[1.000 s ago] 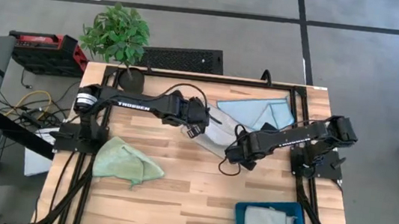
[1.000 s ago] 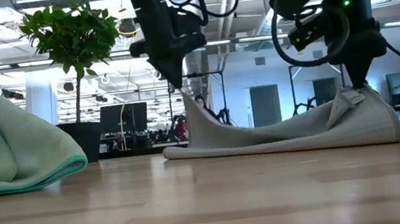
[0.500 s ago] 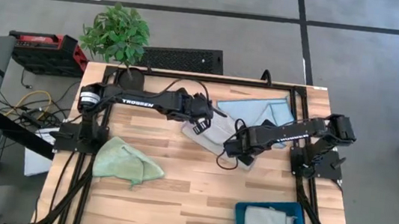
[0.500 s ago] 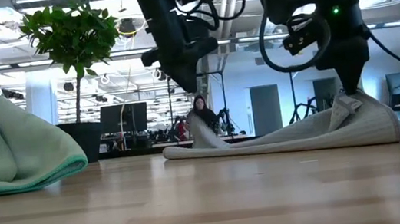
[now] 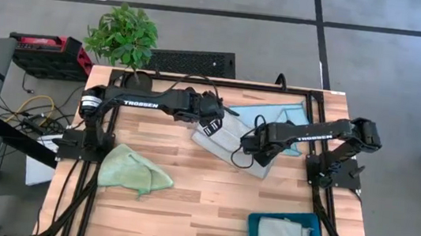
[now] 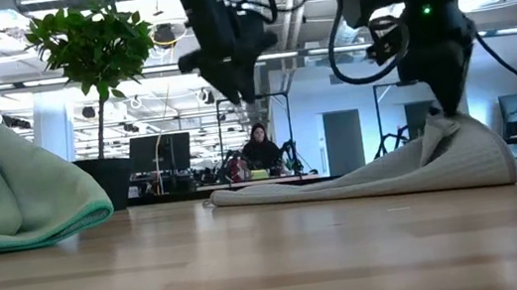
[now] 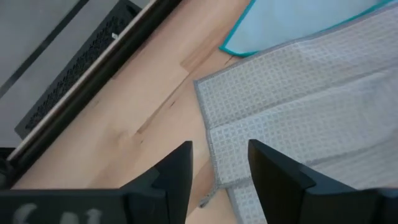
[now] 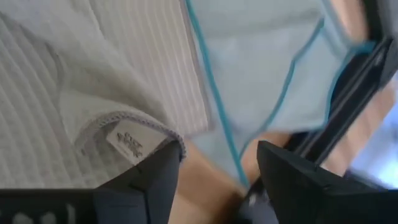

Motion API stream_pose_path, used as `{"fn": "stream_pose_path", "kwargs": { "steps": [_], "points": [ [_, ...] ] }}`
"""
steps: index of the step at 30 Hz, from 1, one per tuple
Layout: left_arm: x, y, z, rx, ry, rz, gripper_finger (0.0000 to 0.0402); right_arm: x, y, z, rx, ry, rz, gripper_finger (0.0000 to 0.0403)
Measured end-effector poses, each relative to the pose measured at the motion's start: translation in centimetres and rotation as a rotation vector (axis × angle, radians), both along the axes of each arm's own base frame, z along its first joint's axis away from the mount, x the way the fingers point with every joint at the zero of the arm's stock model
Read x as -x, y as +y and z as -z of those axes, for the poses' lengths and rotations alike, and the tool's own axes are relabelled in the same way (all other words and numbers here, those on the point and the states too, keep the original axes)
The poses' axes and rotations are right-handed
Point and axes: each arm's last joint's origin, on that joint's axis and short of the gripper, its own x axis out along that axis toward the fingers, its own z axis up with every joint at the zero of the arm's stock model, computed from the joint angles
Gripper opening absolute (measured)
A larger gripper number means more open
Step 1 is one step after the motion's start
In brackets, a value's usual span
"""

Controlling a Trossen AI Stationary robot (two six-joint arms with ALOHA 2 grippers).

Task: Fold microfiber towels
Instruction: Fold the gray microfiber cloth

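The wooden surface (image 5: 185, 202) carries a crumpled light green towel (image 5: 134, 171), a grey towel (image 5: 228, 140) partly over a light blue towel (image 5: 262, 114), and a teal bin (image 5: 255, 226) holding what seems another cloth

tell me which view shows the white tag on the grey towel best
The right wrist view: the white tag lies close up at a folded corner of the grey towel, print visible. The other views show the towel but no tag I can make out.

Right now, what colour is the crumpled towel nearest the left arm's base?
Light green towel; clearest in the high view.
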Motion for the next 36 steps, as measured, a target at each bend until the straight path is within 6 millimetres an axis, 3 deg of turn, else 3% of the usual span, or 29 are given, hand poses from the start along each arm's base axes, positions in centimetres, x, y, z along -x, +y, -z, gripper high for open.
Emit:
{"fn": "stream_pose_path", "kwargs": {
  "steps": [7,10,16,22,31,36],
  "points": [
    [0.6,-1.0,-3.3,-0.025,-0.041,0.027,0.0149,0.9,-0.3,-0.4,-0.184,0.055,0.099,0.0240],
    [0.7,-1.2,-4.1,-0.027,-0.051,0.031,0.0149,0.5,0.1,-0.3,-0.270,0.039,0.020,0.0240],
    [1.0,-2.1,-6.5,-0.028,-0.059,0.052,0.0149,-1.6,1.8,0.2,-0.276,-0.132,-0.265,0.0240],
    [1.6,-4.0,-9.3,-0.061,-0.073,0.086,0.0149,-5.5,2.5,2.0,-0.165,-0.333,-0.426,0.0240],
    [2.5,-6.3,-11.4,-0.099,-0.081,0.089,0.0149,-8.4,1.4,7.2,-0.060,-0.232,-0.597,0.0240],
    [2.8,-6.8,-11.2,-0.081,-0.071,0.066,0.0149,-8.4,1.3,7.7,0.023,-0.185,-0.615,0.0240]
  ]
}}
